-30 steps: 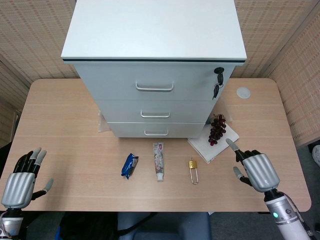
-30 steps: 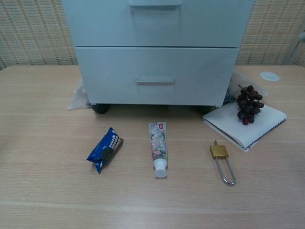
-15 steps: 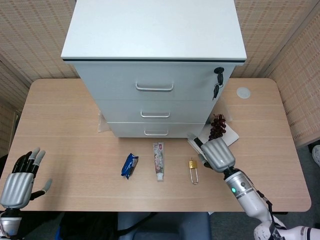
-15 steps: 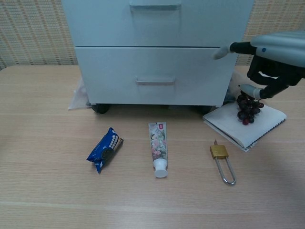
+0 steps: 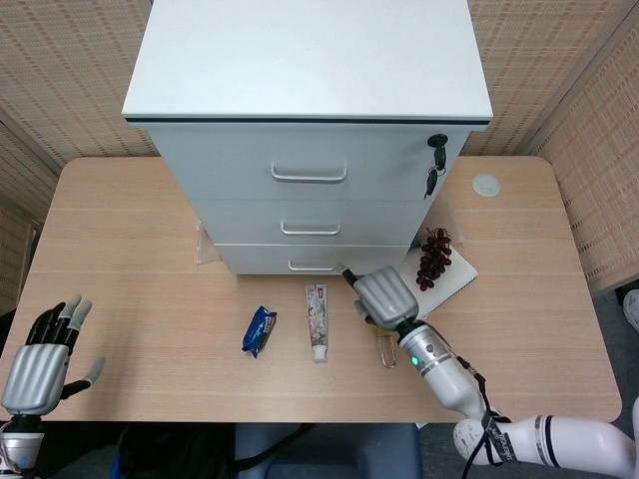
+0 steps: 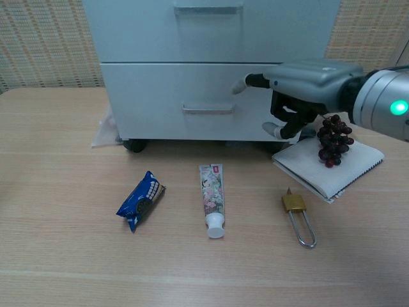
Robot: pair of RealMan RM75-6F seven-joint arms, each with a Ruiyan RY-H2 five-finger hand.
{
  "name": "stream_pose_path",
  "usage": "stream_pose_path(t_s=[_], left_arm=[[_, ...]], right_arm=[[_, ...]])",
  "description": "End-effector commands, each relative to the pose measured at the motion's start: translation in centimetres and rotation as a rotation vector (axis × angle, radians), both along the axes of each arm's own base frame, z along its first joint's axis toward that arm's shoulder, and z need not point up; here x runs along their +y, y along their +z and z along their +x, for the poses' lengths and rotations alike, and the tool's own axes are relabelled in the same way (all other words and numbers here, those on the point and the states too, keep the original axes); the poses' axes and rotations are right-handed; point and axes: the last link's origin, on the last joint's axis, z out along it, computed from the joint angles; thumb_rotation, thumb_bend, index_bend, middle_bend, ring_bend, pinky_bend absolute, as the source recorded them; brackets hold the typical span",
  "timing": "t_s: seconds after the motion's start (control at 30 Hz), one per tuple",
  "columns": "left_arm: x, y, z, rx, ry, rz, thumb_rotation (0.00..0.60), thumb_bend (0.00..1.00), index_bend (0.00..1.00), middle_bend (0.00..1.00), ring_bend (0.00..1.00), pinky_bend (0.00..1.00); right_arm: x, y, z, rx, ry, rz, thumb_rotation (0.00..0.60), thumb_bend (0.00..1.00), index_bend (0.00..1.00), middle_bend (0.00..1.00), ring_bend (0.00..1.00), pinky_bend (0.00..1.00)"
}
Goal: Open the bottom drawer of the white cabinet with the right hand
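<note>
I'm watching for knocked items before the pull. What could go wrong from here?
The right hand is nearing the bottom drawer's metal handle from the side and might slip off it. The cabinet's black casters might let it roll forward. An opened drawer may come out over the flowered toothpaste tube.

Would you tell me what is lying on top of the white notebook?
A bunch of dark grapes lies on the notebook, near its back edge. Whatever is beneath the grapes is covered.
</note>
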Motion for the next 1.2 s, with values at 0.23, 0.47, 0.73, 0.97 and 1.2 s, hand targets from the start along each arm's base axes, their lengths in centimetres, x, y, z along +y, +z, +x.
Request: stream_pose_path(t_s=[0.23,0.47,0.73,0.97,1.2], left_arm=[[-0.1,0.1,-0.1,0.002,0.005,0.002,0.600,0.31,0.03,0.00,0.00,0.09],[0.0,0.0,-0.3,0.003,0.011,0.001,0.600,0.31,0.03,0.00,0.00,0.09],[-0.1,0.0,-0.4,0.005,0.016,0.001,0.600,0.31,0.03,0.00,0.00,0.09],[-0.1,-0.1,-0.4,0.004,0.015,-0.002,0.600,0.31,0.03,0.00,0.00,0.09],[0.0,-0.1,-0.3,0.007,0.011,-0.003,0.600,0.31,0.03,0.00,0.00,0.09]], right_arm=[[-0.9,-1.7,0.5,0.030,-0.008,0.028,0.600,0.43,0.12,0.88,0.92,0.90],[-1.5,-2.7,0.9,0.046,-0.007,0.044,0.600,0.43,0.12,0.87,0.92,0.90],[-1.5,-3.3,1.2,0.070,0.002,0.056,0.600,0.43,0.12,0.87,0.92,0.90],[-1.0,-3.1,1.0,0.084,0.010,0.064,0.600,0.43,0.13,0.87,0.92,0.90],[-1.1,-2.9,0.8,0.083,0.004,0.059,0.600,0.43,0.13,0.87,0.92,0.90]])
